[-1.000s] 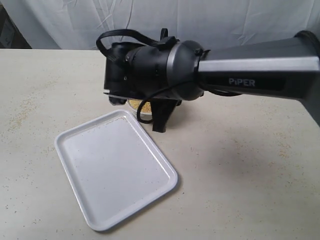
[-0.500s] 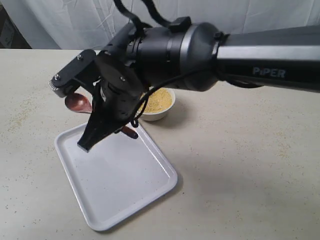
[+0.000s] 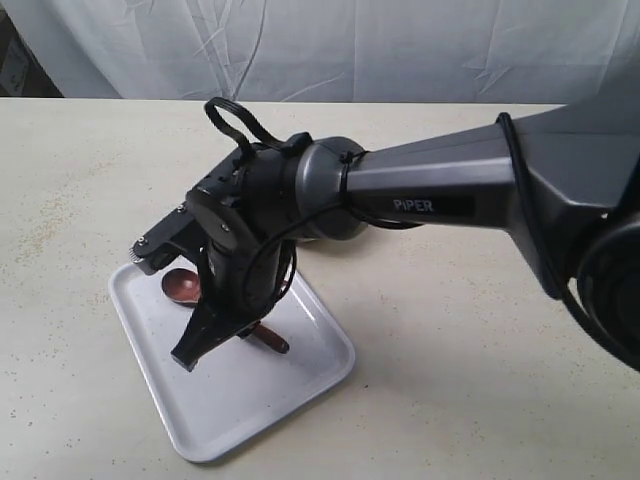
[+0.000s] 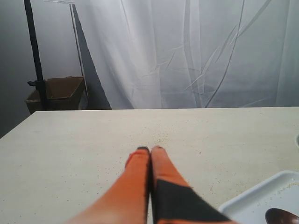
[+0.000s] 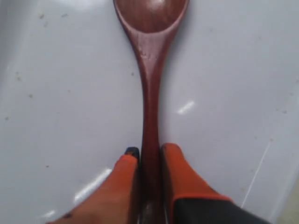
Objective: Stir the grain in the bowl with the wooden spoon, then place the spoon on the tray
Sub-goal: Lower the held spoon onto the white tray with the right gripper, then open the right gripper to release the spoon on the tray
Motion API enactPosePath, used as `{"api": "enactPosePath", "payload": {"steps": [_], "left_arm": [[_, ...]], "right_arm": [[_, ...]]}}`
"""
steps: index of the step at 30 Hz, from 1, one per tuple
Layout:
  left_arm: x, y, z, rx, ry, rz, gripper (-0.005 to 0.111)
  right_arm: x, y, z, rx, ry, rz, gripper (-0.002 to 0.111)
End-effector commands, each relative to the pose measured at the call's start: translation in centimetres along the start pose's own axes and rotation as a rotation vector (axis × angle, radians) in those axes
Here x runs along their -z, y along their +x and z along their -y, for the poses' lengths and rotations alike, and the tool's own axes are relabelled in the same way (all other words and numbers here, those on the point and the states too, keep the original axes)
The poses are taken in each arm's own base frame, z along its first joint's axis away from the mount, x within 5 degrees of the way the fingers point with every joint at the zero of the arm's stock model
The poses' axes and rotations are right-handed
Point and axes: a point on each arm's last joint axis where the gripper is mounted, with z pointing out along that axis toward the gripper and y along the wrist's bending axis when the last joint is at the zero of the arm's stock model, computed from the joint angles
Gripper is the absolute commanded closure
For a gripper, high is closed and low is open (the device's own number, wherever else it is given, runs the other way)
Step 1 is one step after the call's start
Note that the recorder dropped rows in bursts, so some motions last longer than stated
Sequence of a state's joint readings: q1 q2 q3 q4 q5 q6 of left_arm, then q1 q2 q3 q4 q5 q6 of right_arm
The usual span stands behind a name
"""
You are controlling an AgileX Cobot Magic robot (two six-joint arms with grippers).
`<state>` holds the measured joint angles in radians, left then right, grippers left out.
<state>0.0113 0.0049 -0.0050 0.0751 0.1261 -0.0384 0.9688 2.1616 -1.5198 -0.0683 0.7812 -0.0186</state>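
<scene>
— Down onto the tray [image 3: 250, 400]: that is where the right gripper [image 5: 149, 156] has swung since half a second ago, bringing the wooden spoon [image 3: 182, 286] from above the tray's far edge.

— Where is the spoon now?

— Over the white tray, its oval bowl near the tray's far short rim and its handle running toward the tray's middle. I cannot tell whether it rests on the tray's floor.

— And the fingers?

— The right gripper's orange fingers [image 5: 180, 170] press the slim handle from both sides, grasping it partway along. The left gripper [image 4: 150, 150] hovers over the bare table [image 4: 70, 154], well apart from the tray's corner, its fingertips pressed together on nothing.

— The bowl with the grain?

— It stood in plain sight beyond the tray's far edge earlier. Now it is hidden behind the right arm [image 3: 450, 190].
</scene>
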Motion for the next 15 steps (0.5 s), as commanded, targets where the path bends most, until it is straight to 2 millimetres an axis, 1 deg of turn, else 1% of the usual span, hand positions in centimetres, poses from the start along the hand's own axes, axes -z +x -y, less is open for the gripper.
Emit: {"api": "enactPosePath", "payload": {"steps": [1, 3, 5, 6, 8, 10, 11, 12, 13, 15], "left_arm": [[0.0, 0.1, 0.0, 0.007, 0.004, 0.000, 0.106], [0.0, 0.1, 0.0, 0.007, 0.004, 0.000, 0.106], [0.0, 0.1, 0.0, 0.007, 0.004, 0.000, 0.106], [0.0, 0.1, 0.0, 0.007, 0.004, 0.000, 0.106], [0.0, 0.1, 0.0, 0.007, 0.004, 0.000, 0.106], [0.0, 0.1, 0.0, 0.007, 0.004, 0.000, 0.106], [0.0, 0.1, 0.0, 0.007, 0.004, 0.000, 0.106], [0.0, 0.1, 0.0, 0.007, 0.004, 0.000, 0.106], [0.0, 0.1, 0.0, 0.007, 0.004, 0.000, 0.106], [0.0, 0.1, 0.0, 0.007, 0.004, 0.000, 0.106]], "right_arm": [[-0.4, 0.5, 0.1, -0.051, 0.019, -0.056, 0.109], [-0.4, 0.5, 0.1, -0.071, 0.046, -0.058, 0.104], [-0.4, 0.4, 0.0, -0.121, 0.051, -0.045, 0.092], [-0.4, 0.3, 0.0, -0.132, 0.049, -0.037, 0.083], [-0.4, 0.1, -0.3, -0.136, 0.037, -0.019, 0.062], [-0.1, -0.1, -0.6, -0.125, 0.033, 0.006, 0.034], [0.4, -0.2, -0.6, -0.110, 0.030, 0.018, 0.019], [0.9, -0.4, -0.5, -0.074, 0.031, 0.030, 0.007], [1.9, -0.6, -0.4, -0.032, 0.036, 0.032, 0.004], [5.0, -0.9, -0.2, -0.021, 0.046, 0.048, 0.010]]}}
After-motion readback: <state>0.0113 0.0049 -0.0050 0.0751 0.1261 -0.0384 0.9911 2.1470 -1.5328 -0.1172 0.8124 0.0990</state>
